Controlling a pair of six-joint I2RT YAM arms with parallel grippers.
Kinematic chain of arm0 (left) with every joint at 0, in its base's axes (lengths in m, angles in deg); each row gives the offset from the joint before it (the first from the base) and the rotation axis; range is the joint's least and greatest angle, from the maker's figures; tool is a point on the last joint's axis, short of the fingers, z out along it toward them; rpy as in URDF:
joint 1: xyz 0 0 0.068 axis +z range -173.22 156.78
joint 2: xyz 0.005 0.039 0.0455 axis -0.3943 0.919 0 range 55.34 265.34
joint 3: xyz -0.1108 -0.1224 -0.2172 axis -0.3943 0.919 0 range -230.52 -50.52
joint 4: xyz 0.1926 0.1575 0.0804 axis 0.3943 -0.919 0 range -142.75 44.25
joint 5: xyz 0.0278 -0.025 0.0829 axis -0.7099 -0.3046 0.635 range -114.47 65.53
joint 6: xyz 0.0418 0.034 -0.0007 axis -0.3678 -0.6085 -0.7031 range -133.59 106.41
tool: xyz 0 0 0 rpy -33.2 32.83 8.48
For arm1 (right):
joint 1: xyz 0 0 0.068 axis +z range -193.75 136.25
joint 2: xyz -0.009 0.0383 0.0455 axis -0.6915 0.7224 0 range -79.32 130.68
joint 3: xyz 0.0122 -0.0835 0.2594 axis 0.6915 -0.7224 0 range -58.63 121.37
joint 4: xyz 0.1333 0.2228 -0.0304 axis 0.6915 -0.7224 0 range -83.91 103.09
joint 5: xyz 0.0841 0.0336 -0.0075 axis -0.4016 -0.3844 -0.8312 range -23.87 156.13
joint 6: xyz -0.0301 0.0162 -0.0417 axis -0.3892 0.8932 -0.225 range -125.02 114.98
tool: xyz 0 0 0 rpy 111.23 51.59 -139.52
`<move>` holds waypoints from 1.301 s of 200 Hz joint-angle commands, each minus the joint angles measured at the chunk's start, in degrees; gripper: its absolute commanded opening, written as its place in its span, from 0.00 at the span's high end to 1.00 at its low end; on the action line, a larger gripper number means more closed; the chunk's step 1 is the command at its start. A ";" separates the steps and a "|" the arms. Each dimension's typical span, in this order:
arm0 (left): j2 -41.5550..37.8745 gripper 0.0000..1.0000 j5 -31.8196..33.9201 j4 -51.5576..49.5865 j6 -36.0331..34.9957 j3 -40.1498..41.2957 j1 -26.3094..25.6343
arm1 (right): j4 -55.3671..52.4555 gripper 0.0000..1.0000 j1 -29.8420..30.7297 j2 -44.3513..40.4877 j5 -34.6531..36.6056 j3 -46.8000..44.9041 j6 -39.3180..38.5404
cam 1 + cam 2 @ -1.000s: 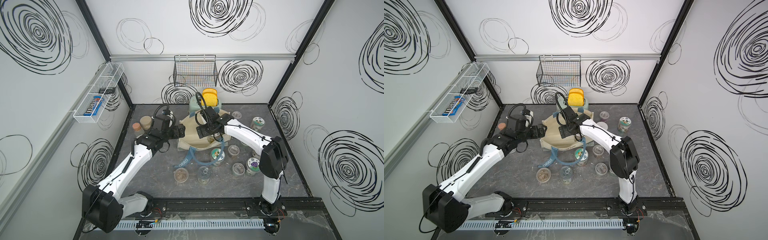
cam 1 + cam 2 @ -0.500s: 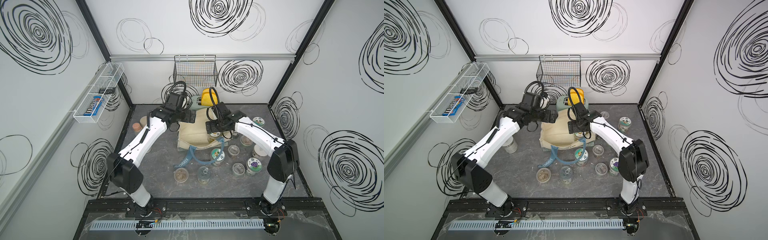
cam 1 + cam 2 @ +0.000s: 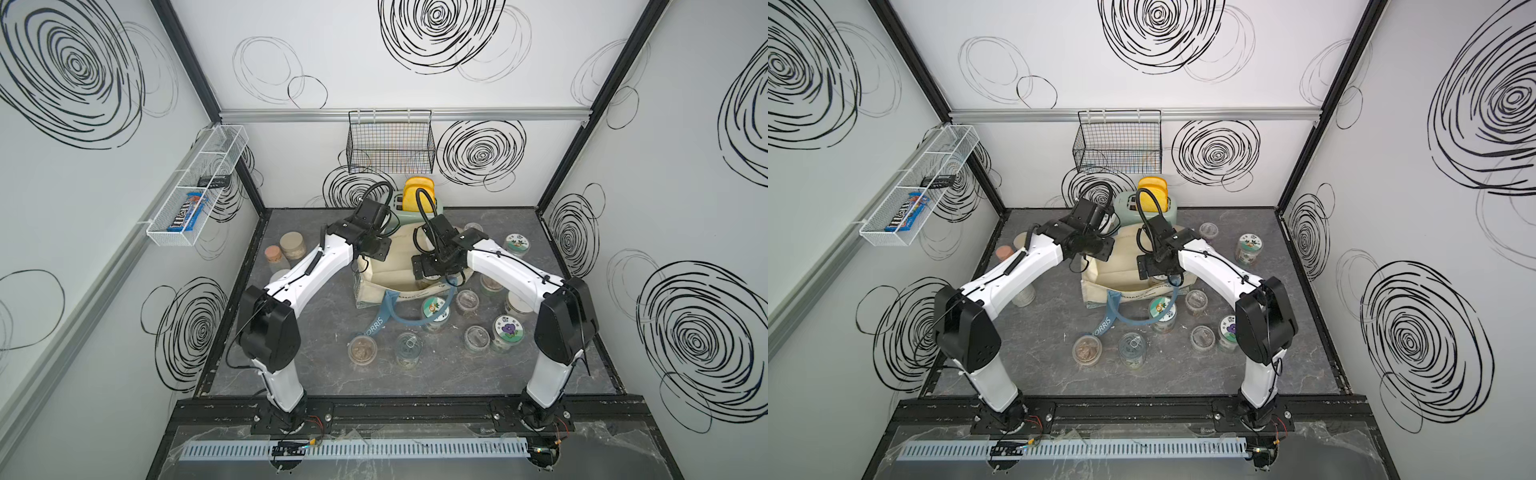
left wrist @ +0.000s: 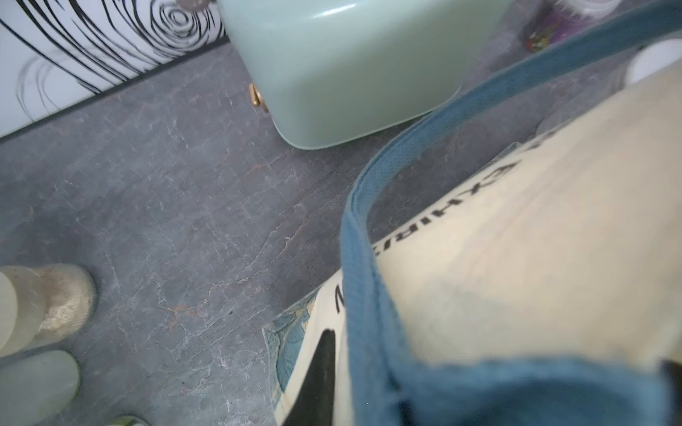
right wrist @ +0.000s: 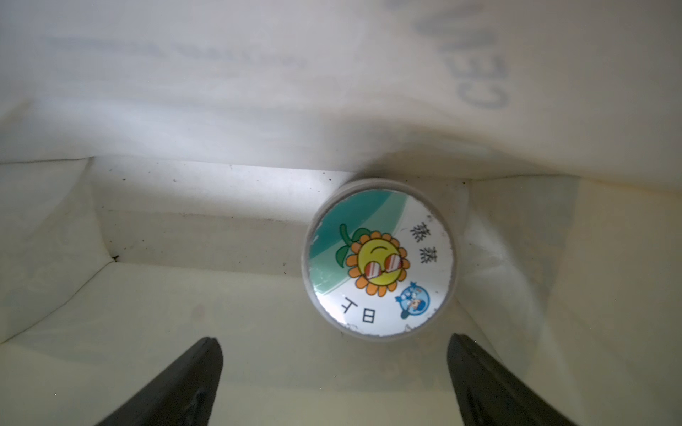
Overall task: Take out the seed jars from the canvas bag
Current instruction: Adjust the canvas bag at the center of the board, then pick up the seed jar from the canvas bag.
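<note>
The cream canvas bag (image 3: 395, 270) stands mid-table, one blue strap trailing forward. My left gripper (image 4: 361, 387) is shut on its rim and blue strap at the bag's back left corner, seen in both top views (image 3: 1098, 251). My right gripper (image 5: 332, 343) is open inside the bag's mouth. Just beyond its fingertips a seed jar with a sunflower lid (image 5: 380, 258) stands on the bag's floor against the wall. Several seed jars stand outside on the table, among them a flower-lidded one (image 3: 435, 312), a pull-tab one (image 3: 408, 349) and a clear-lidded one (image 3: 362, 350).
A mint-green toaster (image 3: 409, 203) stands right behind the bag. A tan-lidded jar (image 3: 293, 245) and a pinkish-lidded jar (image 3: 273, 254) sit at the back left. A black wire basket (image 3: 390, 145) hangs on the back wall, a white wire shelf (image 3: 195, 187) on the left wall.
My left arm swung from the bag's left side to its back corner and its gripper closed on the rim. My right gripper opened a little wider over the bag's mouth.
</note>
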 commanded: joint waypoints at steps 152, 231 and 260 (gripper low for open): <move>-24.33 1.00 7.63 27.38 2.22 24.63 -5.46 | 19.64 0.03 1.92 -0.30 4.78 -6.85 -6.14; -20.93 1.00 5.44 25.15 2.92 23.10 -5.35 | 31.20 0.03 1.51 2.74 1.03 -9.26 -10.88; -19.91 1.00 3.86 24.27 3.55 22.75 -4.36 | 30.75 0.03 1.14 5.18 1.80 -8.31 -10.64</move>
